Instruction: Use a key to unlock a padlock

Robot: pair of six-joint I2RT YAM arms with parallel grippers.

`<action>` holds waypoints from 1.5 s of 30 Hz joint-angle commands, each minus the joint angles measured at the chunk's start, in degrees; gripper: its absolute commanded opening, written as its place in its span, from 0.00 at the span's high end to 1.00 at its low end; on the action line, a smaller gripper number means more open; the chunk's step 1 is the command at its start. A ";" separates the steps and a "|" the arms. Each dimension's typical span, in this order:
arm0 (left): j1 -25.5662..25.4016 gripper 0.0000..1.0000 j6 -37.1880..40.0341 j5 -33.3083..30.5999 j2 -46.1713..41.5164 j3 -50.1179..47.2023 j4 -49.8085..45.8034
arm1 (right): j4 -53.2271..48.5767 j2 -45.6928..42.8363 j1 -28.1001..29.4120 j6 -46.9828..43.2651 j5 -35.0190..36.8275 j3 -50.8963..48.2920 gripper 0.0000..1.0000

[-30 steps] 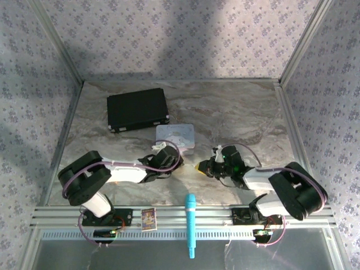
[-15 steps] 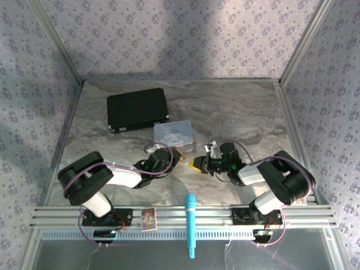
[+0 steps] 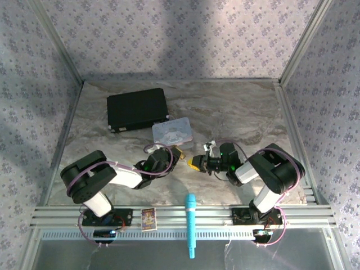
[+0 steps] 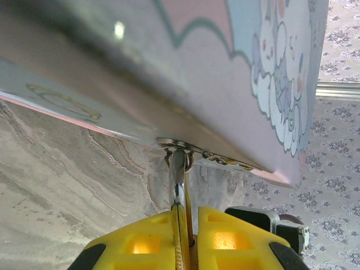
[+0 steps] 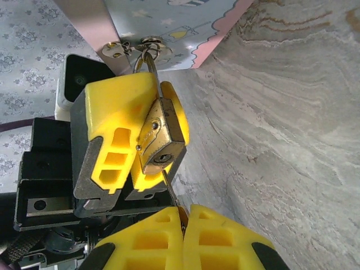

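Brass padlock (image 5: 161, 143) clamped in my left pincer (image 4: 189, 216), key (image 5: 170, 192) pinched in my right pincer (image 5: 183, 216); a tilted key could jam or slip at the keyhole (image 5: 162, 159).

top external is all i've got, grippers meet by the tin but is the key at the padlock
observer: yes, the key blade runs from the shut right gripper up to the padlock keyhole; depth unclear
operator: what holds the lock
observer: the left gripper pinches its brass body
operator: shackle off the tin
observer: no, the shackle passes through a ring on the tin
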 commanded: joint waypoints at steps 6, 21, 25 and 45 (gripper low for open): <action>0.14 1.00 -2.82 1.26 -1.11 0.35 0.06 | 3.82 1.54 -0.51 0.80 0.67 0.18 1.00; -0.04 1.00 -2.55 2.08 -1.58 1.12 -0.57 | 6.98 3.18 -1.86 2.41 1.12 0.14 1.00; -0.04 1.00 -2.55 2.20 -1.50 1.35 -0.52 | 7.59 4.42 -0.11 2.68 1.06 1.54 1.00; -2.19 1.00 -0.79 3.90 -2.27 4.06 -6.29 | 14.85 9.30 -1.05 8.19 2.22 5.16 1.00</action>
